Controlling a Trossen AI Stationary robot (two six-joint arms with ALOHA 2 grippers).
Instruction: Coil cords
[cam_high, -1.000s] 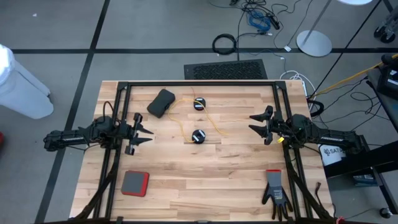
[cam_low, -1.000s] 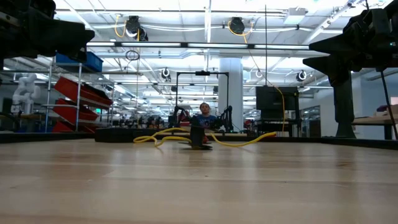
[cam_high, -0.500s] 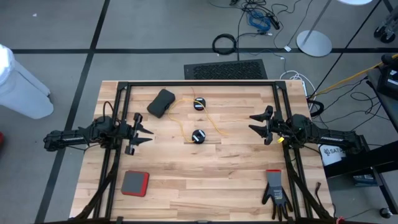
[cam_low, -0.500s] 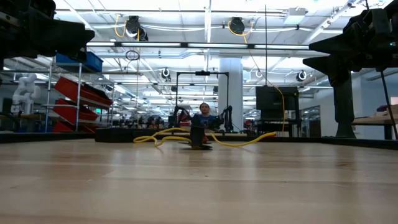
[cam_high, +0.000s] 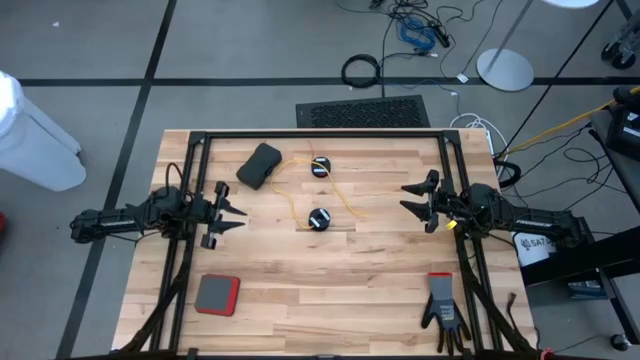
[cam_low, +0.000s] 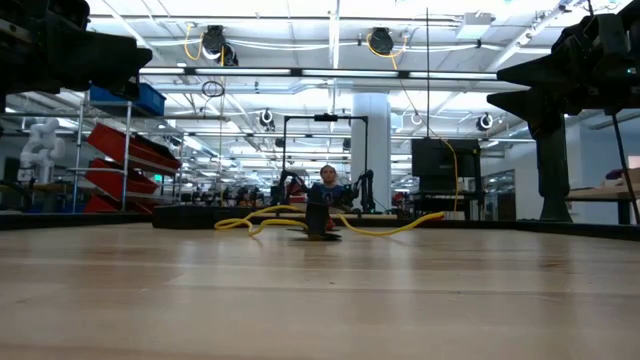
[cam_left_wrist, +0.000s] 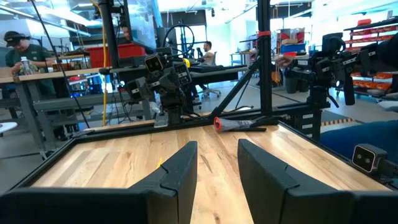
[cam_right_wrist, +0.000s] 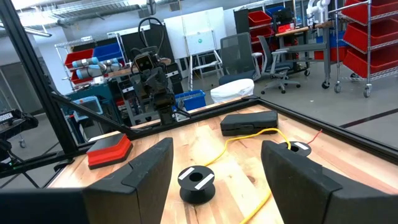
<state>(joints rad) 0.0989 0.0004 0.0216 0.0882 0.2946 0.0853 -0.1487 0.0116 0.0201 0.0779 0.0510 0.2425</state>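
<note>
Two small black reels stand on the wooden table, one at mid-table (cam_high: 320, 219) (cam_right_wrist: 196, 182) and one farther back (cam_high: 320, 167) (cam_right_wrist: 297, 148). A thin yellow cord (cam_high: 345, 205) (cam_right_wrist: 249, 140) (cam_low: 380, 228) lies in loose loops around them. A very thin red-orange cord (cam_right_wrist: 315, 134) runs off from the far reel. My left gripper (cam_high: 242, 212) (cam_left_wrist: 217, 168) hovers open near the table's left edge. My right gripper (cam_high: 403, 197) (cam_right_wrist: 214, 168) hovers open near the right edge. Both point level toward the middle, well short of the cords.
A black case (cam_high: 259, 166) lies at the far left beside the cords. A red and grey block (cam_high: 217, 294) sits near left, and a black glove (cam_high: 443, 305) near right. A black frame rail (cam_high: 320, 134) borders the table.
</note>
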